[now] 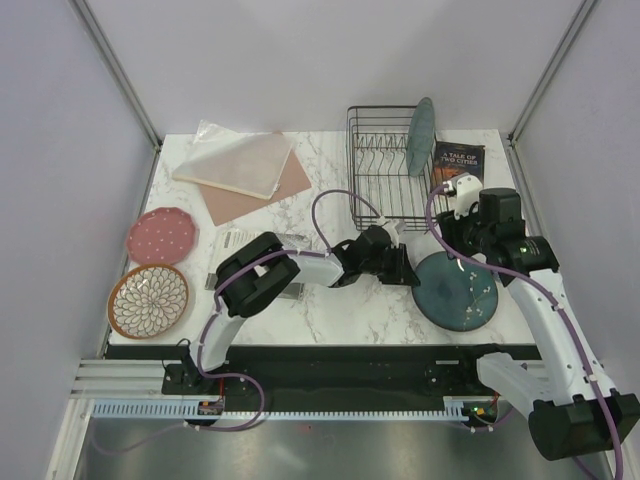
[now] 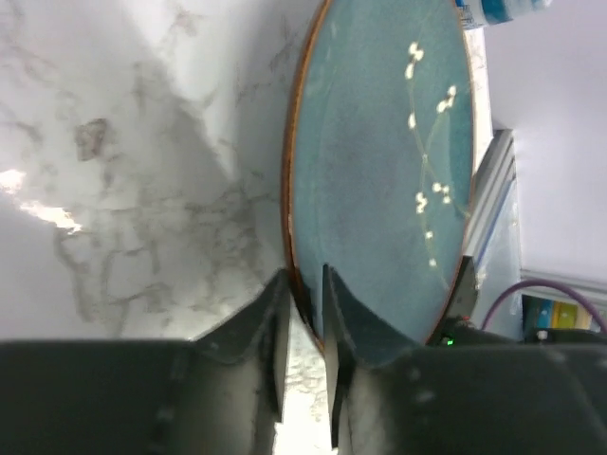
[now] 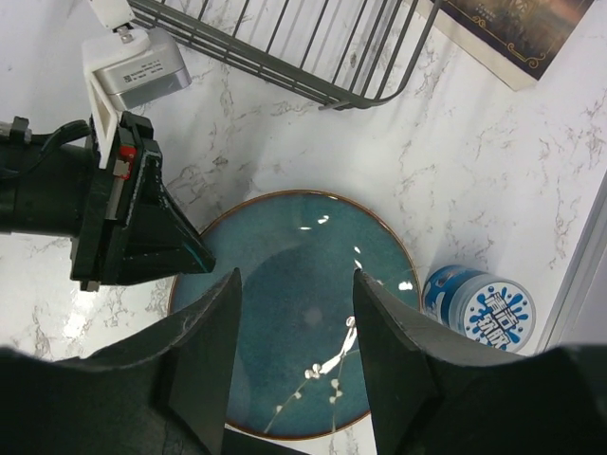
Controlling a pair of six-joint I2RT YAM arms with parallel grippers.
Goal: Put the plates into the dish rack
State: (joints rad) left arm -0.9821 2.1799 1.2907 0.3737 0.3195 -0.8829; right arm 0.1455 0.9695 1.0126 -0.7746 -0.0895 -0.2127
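The dark blue plate (image 1: pixel 458 292) lies flat on the table at the near right; it also shows in the left wrist view (image 2: pixel 379 161) and in the right wrist view (image 3: pixel 294 322). My left gripper (image 1: pixel 408 268) (image 2: pixel 302 275) is shut on its left rim, one finger on each side. My right gripper (image 1: pixel 468 240) (image 3: pixel 294 280) hangs open and empty above the plate. The teal-green plate (image 1: pixel 423 135) stands upright in the black wire dish rack (image 1: pixel 372 165). The pink speckled plate (image 1: pixel 162 236) and the whitish patterned plate (image 1: pixel 149 300) lie at the left edge.
A book (image 1: pixel 458 158) lies right of the rack. A blue-and-white round can (image 3: pixel 479 308) stands by the blue plate's right side. A pinkish-brown sheet (image 1: pixel 290 185) and a plastic-wrapped pad (image 1: pixel 235 160) lie at the back left. Paper labels (image 1: pixel 235 240) lie mid-left.
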